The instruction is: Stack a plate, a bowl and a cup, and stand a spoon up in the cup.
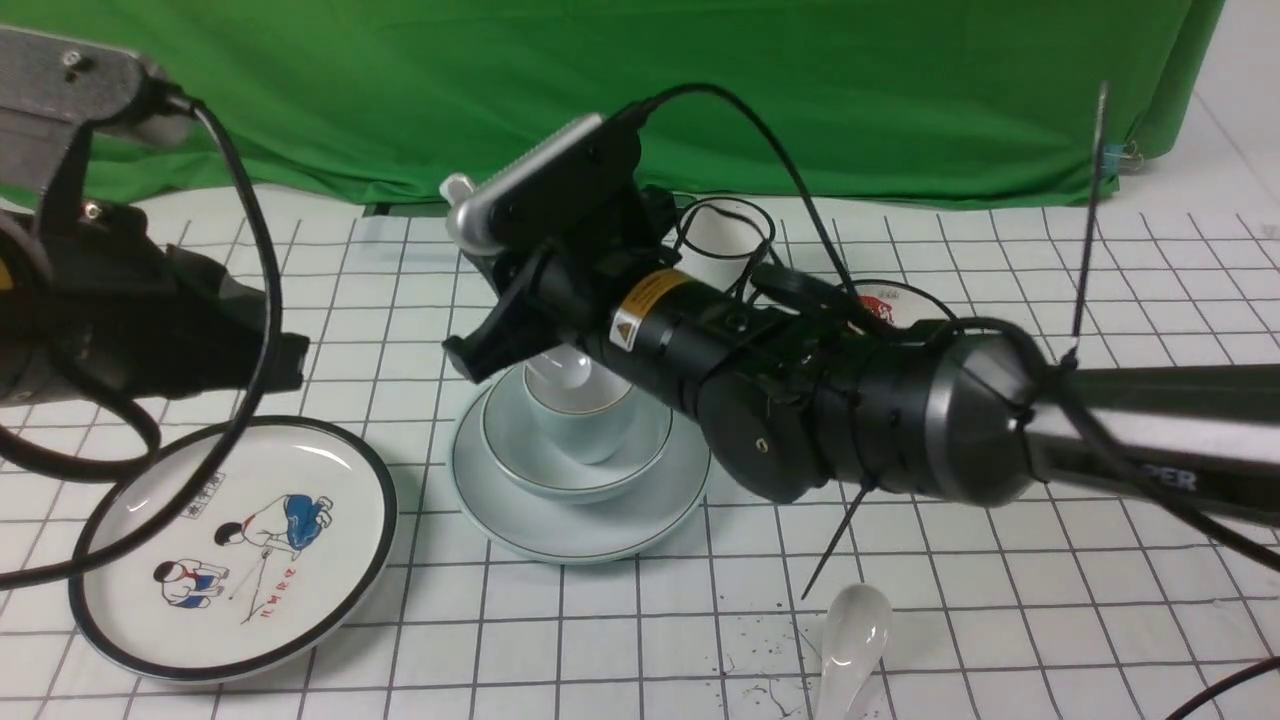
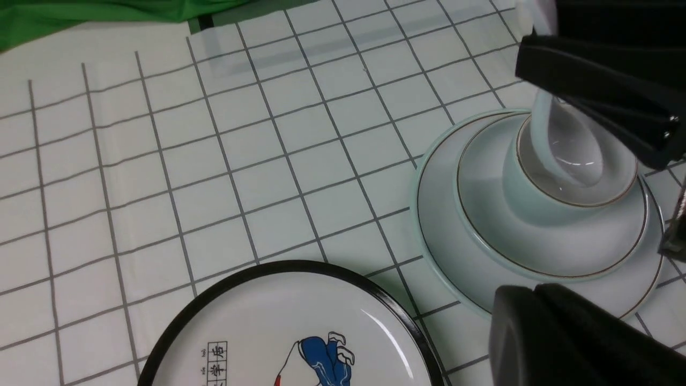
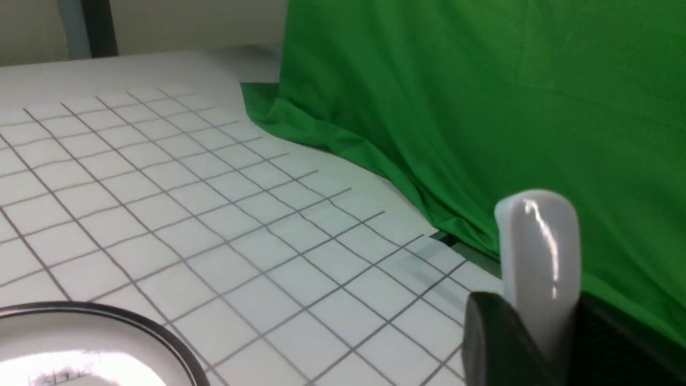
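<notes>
Right gripper (image 1: pixel 495 310): clenched on the spoon (image 1: pixel 560 368) by its handle, reaching over the stack from my right.
Left gripper (image 1: pixel 285 362): hangs above the cartoon plate (image 1: pixel 300 470), clear of the stack; its jaws are shut on nothing.
Plate (image 1: pixel 580 525): flat on the gridded cloth (image 1: pixel 1000 600), mid-table, carrying the rest.
Bowl (image 1: pixel 560 470): seated in the plate.
Cup (image 1: pixel 590 430): upright in the bowl.
Spoon: scoop inside the cup. I'd lower it until it bottoms out, lean the handle on the rim, then let go gently so the cup doesn't tip.
</notes>
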Available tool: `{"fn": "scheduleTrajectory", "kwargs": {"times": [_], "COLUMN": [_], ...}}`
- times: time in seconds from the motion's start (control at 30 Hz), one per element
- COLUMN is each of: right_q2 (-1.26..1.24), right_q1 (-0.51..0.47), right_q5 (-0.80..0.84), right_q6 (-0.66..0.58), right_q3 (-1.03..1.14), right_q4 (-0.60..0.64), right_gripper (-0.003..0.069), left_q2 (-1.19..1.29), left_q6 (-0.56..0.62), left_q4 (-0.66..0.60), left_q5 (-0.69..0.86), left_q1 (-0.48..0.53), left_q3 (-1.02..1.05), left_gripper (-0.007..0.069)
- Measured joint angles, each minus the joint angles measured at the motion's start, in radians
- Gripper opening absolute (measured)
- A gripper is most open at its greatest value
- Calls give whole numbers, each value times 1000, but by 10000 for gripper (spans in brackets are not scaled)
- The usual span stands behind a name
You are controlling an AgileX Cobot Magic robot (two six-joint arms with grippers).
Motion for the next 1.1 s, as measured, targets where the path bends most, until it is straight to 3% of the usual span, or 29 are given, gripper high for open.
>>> {"fn": "scheduleTrajectory", "kwargs": {"times": [0.3, 0.53, 0.77, 0.83, 1.0, 1.1], "right_q2": [14, 14, 10, -4, -113, -273], "right_q1": [-16, -30, -30, -30, -30, -30], "right_q5": [11, 117, 121, 143, 258, 388], "right_q6": [0, 6, 15, 5, -63, -85], "right_q3": [0, 0, 1, 1, 1, 1], "right_q4": [1, 3, 3, 3, 3, 3], "right_gripper": [172, 174, 303, 309, 211, 59], "left_q2": [0, 0, -4, -15, -102, -268], "left_q6": [0, -1, -1, -1, -26, -79], "left_q4": [2, 13, 14, 14, 44, 104], "left_q5": [0, 1, 1, 7, 37, 43], "left_q1": [0, 0, 0, 0, 0, 0], "left_q3": [0, 0, 0, 0, 14, 108], "left_gripper": [-36, -36, -36, -36, -36, -36]}}
